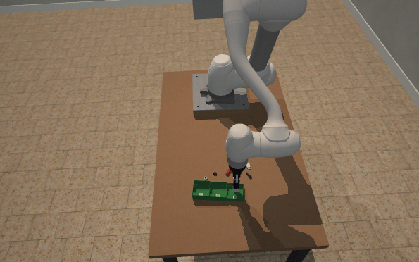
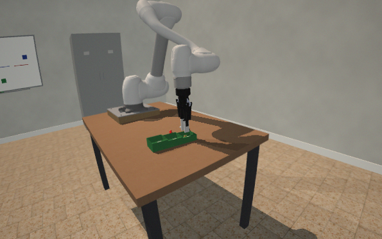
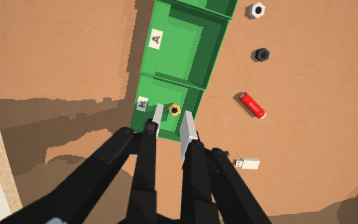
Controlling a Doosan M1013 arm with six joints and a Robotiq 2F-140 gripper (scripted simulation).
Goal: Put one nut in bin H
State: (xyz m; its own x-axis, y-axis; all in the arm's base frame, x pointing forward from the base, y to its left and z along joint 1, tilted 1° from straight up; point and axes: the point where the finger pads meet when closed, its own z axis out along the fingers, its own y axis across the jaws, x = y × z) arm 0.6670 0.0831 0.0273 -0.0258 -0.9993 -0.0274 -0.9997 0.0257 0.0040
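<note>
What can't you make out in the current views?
- Letter on the end bin away from H: too small in top, cut off by the upper edge in wrist.
- Dark bolt: mostly hidden by the gripper in wrist.
- Print on the red battery: too small and blurred in wrist.
- Arm's uppermost part: cut off by top's upper edge.

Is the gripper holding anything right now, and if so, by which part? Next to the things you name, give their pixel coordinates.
Nothing is held. The gripper's [image 1: 236,189] [image 2: 184,129] [image 3: 173,114] fingers stand slightly apart, and the gold nut [image 2: 185,136] [image 3: 170,112] lies loose in bin H [image 1: 240,191] [image 2: 192,137] [image 3: 155,90].
</note>
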